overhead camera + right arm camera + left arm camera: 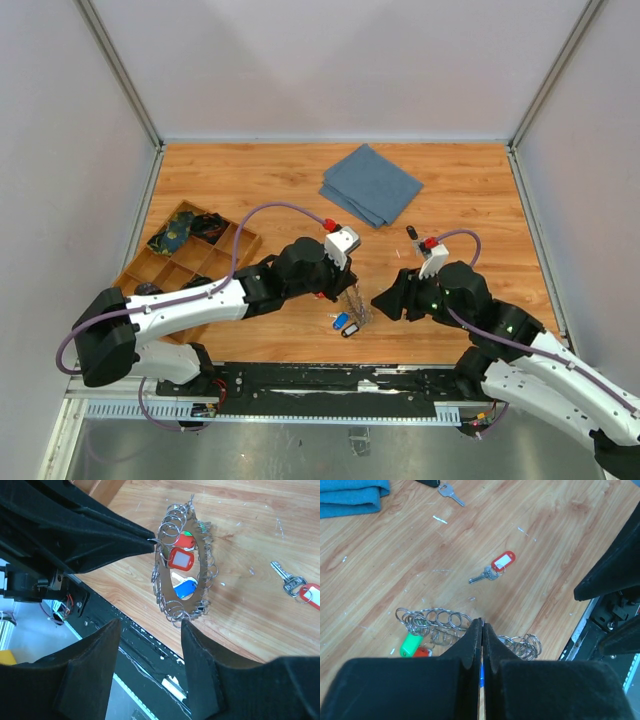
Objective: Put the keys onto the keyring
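Observation:
The keyring (165,587), a big silvery ring edged with small wire loops, is held tilted above the wood near the front edge. My left gripper (482,622) is shut on its rim; it also shows in the top view (347,285). Red tags (181,558), a blue tag (184,587) and a green tag (410,644) show at or behind the ring; whether they hang on it I cannot tell. A loose red-tagged key (495,567) lies beyond it, and a black-headed key (451,492) farther off. My right gripper (147,630) is open and empty just right of the ring.
A folded blue cloth (372,183) lies at the back. A wooden compartment tray (190,260) stands at the left. The black front rail (150,665) runs just below the ring. Blue and black tags (343,322) lie on the table by the ring.

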Controlling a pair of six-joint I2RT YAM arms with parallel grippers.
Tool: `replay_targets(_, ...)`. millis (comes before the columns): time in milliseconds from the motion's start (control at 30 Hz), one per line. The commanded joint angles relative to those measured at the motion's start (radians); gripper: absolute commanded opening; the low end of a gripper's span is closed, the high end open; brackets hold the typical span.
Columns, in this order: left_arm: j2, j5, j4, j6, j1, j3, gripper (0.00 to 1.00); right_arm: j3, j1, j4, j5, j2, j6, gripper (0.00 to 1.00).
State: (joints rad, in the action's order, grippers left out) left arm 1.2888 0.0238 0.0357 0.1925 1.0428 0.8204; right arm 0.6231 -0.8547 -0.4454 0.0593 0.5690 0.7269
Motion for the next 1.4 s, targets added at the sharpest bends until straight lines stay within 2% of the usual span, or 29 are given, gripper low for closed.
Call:
replay_targets(0,-0.026,-0.036,0.086,0.028,-0.005,-0.015,0.01,0.025,0.015,-0.022,-0.096,-0.007,0.063,0.52)
replay_targets(133,-0.028,-0.061,0.108,0.047,-0.006,-0.034,0.01,0.056,0.016,-0.136,-0.192,-0.021,0.033,0.52)
replay_targets(333,-0.033,-0.067,0.121,0.057,-0.005,-0.053,0.01,0.087,0.017,-0.186,-0.098,0.01,-0.051,0.49)
replay_targets(533,-0.036,-0.056,0.126,0.064,-0.004,-0.059,0.01,0.06,0.016,-0.095,0.063,0.044,-0.014,0.51)
replay_targets(733,-0.043,-0.041,0.131,0.073,-0.005,-0.064,0.01,-0.037,0.017,0.09,0.103,0.025,0.134,0.44)
replay_targets(867,-0.044,-0.039,0.131,0.073,-0.004,-0.064,0.0,-0.064,0.017,0.11,0.086,0.036,0.185,0.39)
replay_targets(1367,-0.041,-0.045,0.138,0.074,-0.005,-0.063,0.01,-0.085,0.016,0.125,0.001,0.079,0.203,0.33)
